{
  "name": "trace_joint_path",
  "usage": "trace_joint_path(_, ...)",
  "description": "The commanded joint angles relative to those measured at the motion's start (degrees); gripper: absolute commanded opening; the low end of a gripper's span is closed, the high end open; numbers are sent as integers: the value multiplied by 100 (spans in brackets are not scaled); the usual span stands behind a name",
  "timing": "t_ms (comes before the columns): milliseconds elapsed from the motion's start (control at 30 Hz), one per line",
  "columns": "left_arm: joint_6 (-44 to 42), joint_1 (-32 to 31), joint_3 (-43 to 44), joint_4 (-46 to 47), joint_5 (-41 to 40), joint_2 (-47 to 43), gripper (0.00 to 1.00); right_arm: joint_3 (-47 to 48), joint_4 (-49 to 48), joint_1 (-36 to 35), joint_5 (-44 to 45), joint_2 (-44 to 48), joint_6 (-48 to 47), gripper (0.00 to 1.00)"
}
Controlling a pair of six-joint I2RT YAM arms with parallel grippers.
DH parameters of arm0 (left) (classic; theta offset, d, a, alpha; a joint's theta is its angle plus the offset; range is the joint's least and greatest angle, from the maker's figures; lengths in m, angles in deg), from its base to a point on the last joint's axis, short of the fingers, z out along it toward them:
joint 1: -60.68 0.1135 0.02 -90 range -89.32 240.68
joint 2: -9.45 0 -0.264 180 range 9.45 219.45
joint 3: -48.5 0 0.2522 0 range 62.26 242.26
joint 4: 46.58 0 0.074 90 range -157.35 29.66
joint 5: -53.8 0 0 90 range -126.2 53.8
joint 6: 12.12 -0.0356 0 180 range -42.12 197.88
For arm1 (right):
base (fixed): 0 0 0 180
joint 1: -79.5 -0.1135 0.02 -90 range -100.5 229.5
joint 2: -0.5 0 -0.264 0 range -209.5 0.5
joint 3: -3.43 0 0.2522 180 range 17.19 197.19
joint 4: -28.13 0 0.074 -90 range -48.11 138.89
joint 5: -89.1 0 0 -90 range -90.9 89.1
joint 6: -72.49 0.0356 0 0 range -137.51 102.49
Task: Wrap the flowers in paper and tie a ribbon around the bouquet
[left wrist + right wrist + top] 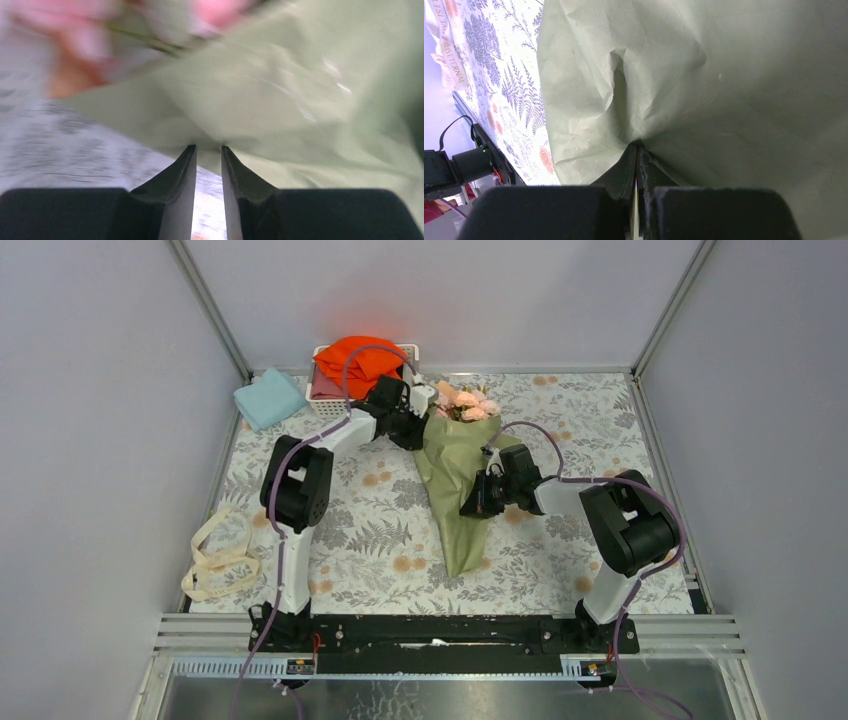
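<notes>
At the middle of the fern-printed tablecloth [380, 530] lies the bouquet [455, 480], its narrow tip toward the arm bases and its wide end toward the far wall, where the pink flowers [466, 400] show. Behind it to the left stands a white basket [322, 402] holding an orange cloth [360, 358], with a light-blue cloth [270, 398] just beside it. The left arm's wrist crosses in front of the basket and hides part of it. The ribbon [218, 558] lies loosely coiled at the left edge of the tablecloth, well apart from the bouquet. From above, the arms' bodies cover both sets of fingers, so only the wrist cameras show the grips. There the right gripper [638, 146] is clenched on the olive-green paper [724, 75] at the cone's right side, with creases running into its closed tips; the same view catches the ribbon at its upper left corner. The left gripper [208, 148] stands at the paper's edge near the blurred blooms, its jaws a narrow slit apart with tablecloth showing between them. No paper is pinched there.
</notes>
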Motion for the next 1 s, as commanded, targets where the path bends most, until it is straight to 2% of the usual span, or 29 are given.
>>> trace_joint_path(0,187,304,740,769,-1229,452,31,-48,346,8,179,-38,-290,2)
trace_joint_path(133,25,472,1732,227,-1679,1174,32,-12,463,8,250,23,-359,2)
trace_joint_path(233,-17,476,1998,-119,-1614,1059,33,96,582,8,282,69,-418,3)
trace_joint_path(400,-54,26,512,-40,-707,-922,38,282,714,8,237,79,-483,4)
trace_joint_path(567,-677,-1372,-1243,-82,-422,-2233,38,401,624,8,125,25,-433,4)
trace_joint_path(667,-1172,-2247,-2059,2,-413,-2459,39,443,533,14,54,13,-341,7)
trace_joint_path(767,-1531,-2988,-2569,316,-770,-2425,45,491,437,16,69,89,-249,10)
trace_joint_path(967,-1853,-3735,-3069,1025,-1605,-1906,55,674,329,85,55,72,-63,15)
